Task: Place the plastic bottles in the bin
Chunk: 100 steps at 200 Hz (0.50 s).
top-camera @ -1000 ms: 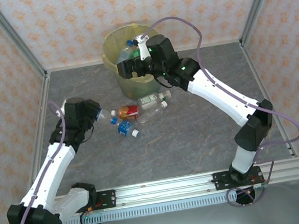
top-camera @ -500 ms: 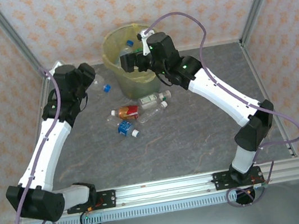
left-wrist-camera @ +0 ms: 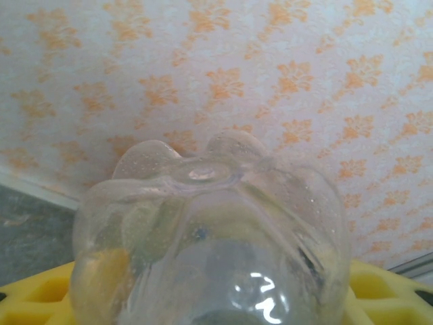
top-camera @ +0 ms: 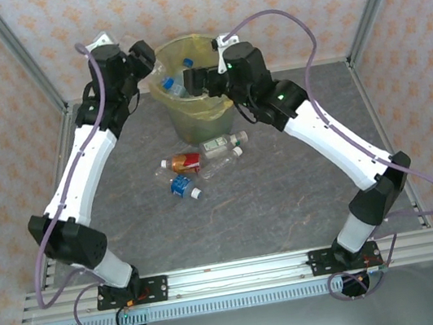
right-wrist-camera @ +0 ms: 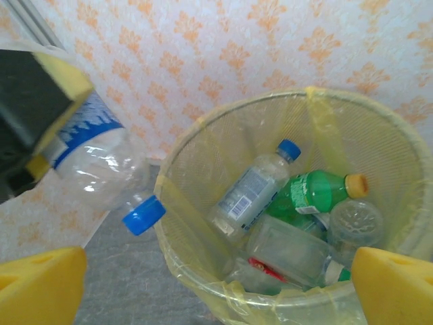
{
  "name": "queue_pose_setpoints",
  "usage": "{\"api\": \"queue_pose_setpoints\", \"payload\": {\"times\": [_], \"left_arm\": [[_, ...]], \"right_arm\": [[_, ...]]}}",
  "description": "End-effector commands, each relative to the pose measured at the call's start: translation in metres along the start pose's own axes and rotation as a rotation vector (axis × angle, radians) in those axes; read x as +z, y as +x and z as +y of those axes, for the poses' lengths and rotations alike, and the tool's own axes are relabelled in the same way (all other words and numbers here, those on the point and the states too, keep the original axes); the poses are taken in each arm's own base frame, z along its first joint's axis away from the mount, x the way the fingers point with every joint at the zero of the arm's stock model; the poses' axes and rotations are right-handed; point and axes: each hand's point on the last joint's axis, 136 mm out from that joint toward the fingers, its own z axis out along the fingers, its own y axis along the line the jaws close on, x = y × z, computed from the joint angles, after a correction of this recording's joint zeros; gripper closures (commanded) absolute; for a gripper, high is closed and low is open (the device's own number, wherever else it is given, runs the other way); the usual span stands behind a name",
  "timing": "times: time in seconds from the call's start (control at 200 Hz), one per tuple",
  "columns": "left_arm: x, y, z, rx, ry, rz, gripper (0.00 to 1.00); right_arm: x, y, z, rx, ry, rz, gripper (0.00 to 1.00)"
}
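Observation:
The bin [top-camera: 194, 121], lined with a yellow bag, stands at the back of the table. It holds several plastic bottles, among them a clear one with a blue cap [right-wrist-camera: 254, 186] and a green one [right-wrist-camera: 318, 193]. My left gripper [top-camera: 143, 62] is shut on a clear, blue-labelled bottle [top-camera: 164, 83], held tilted with its blue cap [right-wrist-camera: 143, 214] at the bin's left rim. The bottle's base [left-wrist-camera: 210, 223] sits close to the left wrist camera. My right gripper [top-camera: 196, 80] hangs open above the bin, its yellow pads [right-wrist-camera: 40, 288] wide apart with nothing between them.
Loose bottles lie on the table in front of the bin: one with a red-orange label [top-camera: 186, 162], two clear ones [top-camera: 223, 142] [top-camera: 221, 162] and one with a blue label [top-camera: 181, 187]. Patterned walls and metal posts enclose the table.
My left arm has swung up and back from the table's left side, carrying the bottle to the bin's rim. The right gripper has stayed open over the bin, shifting slightly.

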Motion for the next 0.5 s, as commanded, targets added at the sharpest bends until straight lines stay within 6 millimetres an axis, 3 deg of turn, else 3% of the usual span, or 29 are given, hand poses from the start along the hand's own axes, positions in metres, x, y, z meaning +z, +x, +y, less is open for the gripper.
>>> {"api": "queue_pose_setpoints", "payload": {"times": [0.0, 0.275, 0.295, 0.365, 0.415, 0.496], "left_arm": [[0.012, 0.002, -0.024, 0.093, 0.045, 0.013, 0.41], [0.050, 0.047, -0.055, 0.177, 0.085, 0.127, 0.41], [0.060, 0.060, -0.052, 0.185, 0.078, 0.157, 0.41], [0.067, 0.071, -0.056, 0.198, 0.084, 0.190, 0.40], [0.070, 0.076, -0.058, 0.206, 0.083, 0.207, 0.37], [0.070, 0.079, -0.062, 0.213, 0.090, 0.225, 0.21]], "right_arm": [[-0.020, -0.015, -0.006, 0.018, 0.039, -0.050, 0.00], [-0.034, -0.020, -0.013, 0.030, 0.064, -0.073, 0.00], [-0.033, -0.019, -0.014, 0.030, 0.068, -0.072, 0.00], [-0.035, -0.018, -0.016, 0.034, 0.072, -0.072, 0.00], [-0.036, -0.017, -0.017, 0.038, 0.073, -0.071, 0.00], [-0.037, -0.015, -0.017, 0.044, 0.072, -0.070, 0.00]]}}
